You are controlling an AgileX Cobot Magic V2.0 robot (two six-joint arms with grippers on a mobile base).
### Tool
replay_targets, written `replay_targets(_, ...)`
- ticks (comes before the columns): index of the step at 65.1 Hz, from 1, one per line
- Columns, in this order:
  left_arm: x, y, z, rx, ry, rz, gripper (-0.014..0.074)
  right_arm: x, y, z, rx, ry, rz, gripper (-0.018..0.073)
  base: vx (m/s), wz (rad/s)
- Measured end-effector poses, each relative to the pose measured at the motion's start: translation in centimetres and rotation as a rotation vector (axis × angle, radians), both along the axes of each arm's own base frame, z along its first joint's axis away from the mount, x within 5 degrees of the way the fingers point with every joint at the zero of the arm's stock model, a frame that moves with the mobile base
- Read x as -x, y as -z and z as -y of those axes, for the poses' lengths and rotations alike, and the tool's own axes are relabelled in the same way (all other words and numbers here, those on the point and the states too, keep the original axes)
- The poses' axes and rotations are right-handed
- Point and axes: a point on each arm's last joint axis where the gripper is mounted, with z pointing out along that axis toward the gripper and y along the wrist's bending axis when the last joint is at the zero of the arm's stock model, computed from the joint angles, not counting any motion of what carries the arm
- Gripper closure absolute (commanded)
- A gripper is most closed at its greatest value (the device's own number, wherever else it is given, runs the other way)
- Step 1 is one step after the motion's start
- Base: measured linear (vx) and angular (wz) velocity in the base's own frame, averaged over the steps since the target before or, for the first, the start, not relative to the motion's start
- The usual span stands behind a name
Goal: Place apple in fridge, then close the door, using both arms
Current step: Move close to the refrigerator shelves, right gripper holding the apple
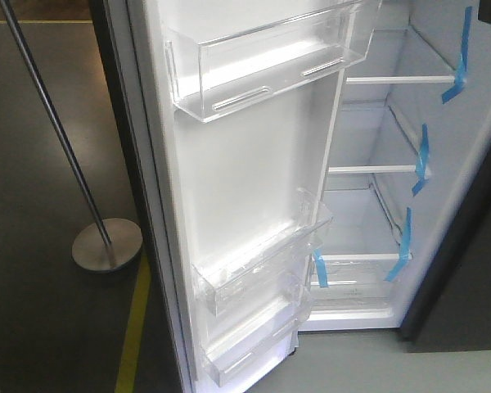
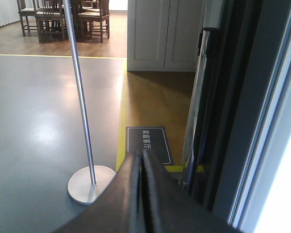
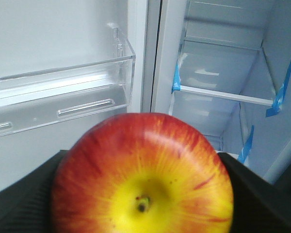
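Note:
In the right wrist view the red apple point(image 3: 143, 174) with yellow streaks fills the lower frame, stem dimple facing the camera. My right gripper point(image 3: 143, 160) is shut on it, a black finger point(image 3: 24, 194) on either side. Beyond it the fridge point(image 3: 218, 63) stands open, white inside, its glass shelves marked with blue tape. The open door point(image 1: 245, 164) shows its white lining and clear bins in the front view, with the fridge point(image 1: 368, 213) interior to its right. My left gripper point(image 2: 142, 158) is shut on nothing, low beside the door's grey outer side point(image 2: 252, 121).
A metal pole on a round base point(image 1: 106, 243) stands on the grey floor left of the door, also the pole stand point(image 2: 91, 184). A yellow floor line point(image 1: 135, 327) runs past it. The other dark grey door point(image 1: 466, 246) is at right. A white cabinet point(image 2: 160, 34) stands behind.

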Motion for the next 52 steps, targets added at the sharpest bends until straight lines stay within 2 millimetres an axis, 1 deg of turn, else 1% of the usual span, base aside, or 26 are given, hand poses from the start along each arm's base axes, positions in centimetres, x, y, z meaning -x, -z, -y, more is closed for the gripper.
replay_targets(52, 0.0, 0.0, 0.0, 0.0, 0.0, 0.0, 0.0603, 0.0, 0.0, 0.0, 0.0, 0.0, 0.0, 0.0356, 0.04, -0.01)
